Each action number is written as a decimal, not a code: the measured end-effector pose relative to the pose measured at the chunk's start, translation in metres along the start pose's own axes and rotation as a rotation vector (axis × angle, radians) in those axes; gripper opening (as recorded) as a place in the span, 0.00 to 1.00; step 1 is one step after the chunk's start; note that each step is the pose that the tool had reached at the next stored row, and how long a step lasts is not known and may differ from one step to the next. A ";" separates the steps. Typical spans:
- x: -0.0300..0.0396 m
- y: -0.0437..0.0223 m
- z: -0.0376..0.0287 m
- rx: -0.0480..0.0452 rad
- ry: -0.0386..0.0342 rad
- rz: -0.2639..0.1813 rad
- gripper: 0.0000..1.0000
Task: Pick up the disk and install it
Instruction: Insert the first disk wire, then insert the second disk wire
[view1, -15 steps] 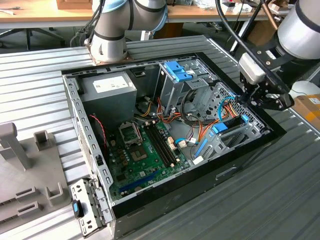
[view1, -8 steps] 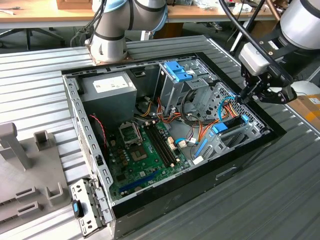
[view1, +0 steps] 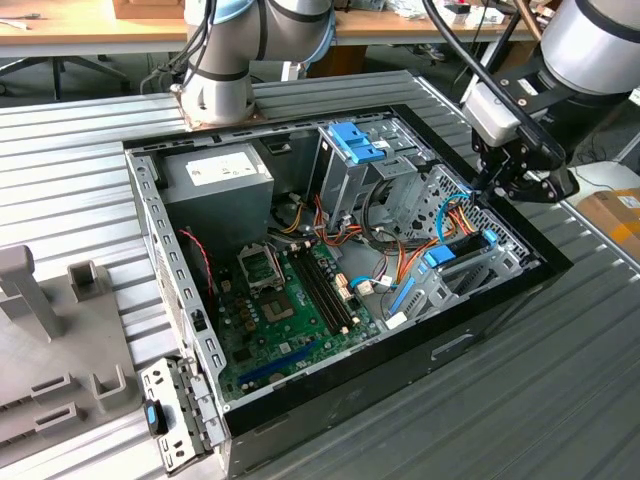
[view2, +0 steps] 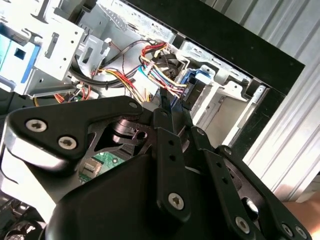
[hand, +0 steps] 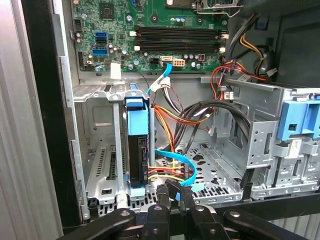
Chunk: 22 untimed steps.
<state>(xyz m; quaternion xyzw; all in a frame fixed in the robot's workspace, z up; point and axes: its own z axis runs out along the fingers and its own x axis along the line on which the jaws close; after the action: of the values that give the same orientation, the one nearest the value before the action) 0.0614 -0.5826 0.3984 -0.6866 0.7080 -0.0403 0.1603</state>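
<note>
The disk (view1: 462, 256) stands on edge in a slot of the metal drive bay (view1: 480, 275) at the case's corner on the exterior view's right, blue carrier rails at both ends. In the first wrist view the disk (hand: 137, 145) shows a dark edge under a blue rail, with orange, yellow and blue cables plugged in beside it. In the second wrist view the disk (view2: 196, 82) lies just beyond the fingertips. My gripper (view1: 497, 186) hovers just above the bay and its cables, fingers (hand: 162, 194) slightly apart and nothing between them. The gripper (view2: 169, 107) is apart from the disk.
The open black computer case (view1: 500, 320) lies on a ribbed metal table. Inside are a green motherboard (view1: 290, 295), a grey power-supply box (view1: 215, 175) and an upright metal cage with a blue latch (view1: 355, 140). Grey fixtures (view1: 60, 330) stand at the exterior view's left.
</note>
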 end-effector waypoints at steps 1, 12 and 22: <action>-0.0001 0.0000 0.0000 0.0000 0.0002 0.000 0.24; -0.0036 -0.0092 0.0033 -0.0551 0.0168 0.008 0.24; 0.0043 -0.0106 0.0064 -0.0804 0.0224 0.022 0.24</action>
<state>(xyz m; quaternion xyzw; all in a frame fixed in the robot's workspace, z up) 0.0734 -0.5864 0.3945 -0.6842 0.7182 -0.0178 0.1251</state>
